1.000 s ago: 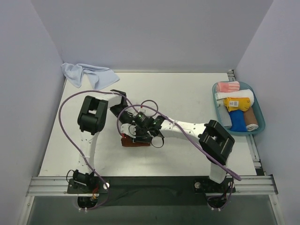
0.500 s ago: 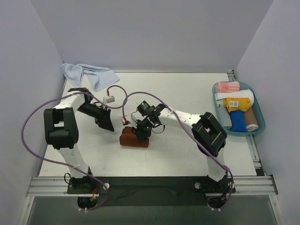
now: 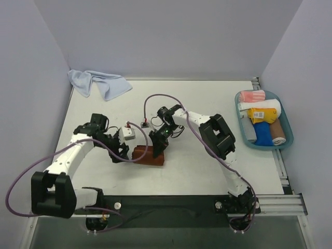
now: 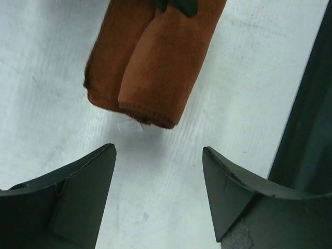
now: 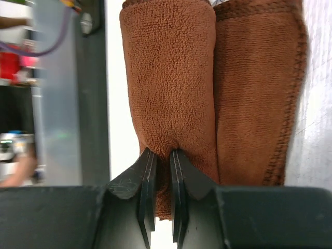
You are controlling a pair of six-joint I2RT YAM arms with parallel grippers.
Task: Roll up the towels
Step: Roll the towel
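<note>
White desk, pale walls. Crumpled blue towel [image 3: 98, 83] lies unrolled at the far left corner. Left gripper [image 4: 158, 150] gapes empty just left of the brown towel [image 5: 171, 78], mid-desk near the front edge. Right gripper [image 5: 162, 155] pinches its fuzzy terry roll. A careless tug could, I judge, unwind the soft coil from its flat, hemmed flap.

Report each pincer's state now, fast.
The left pincer is open and empty, facing the brown towel.
The right pincer is shut on the brown towel.
</note>
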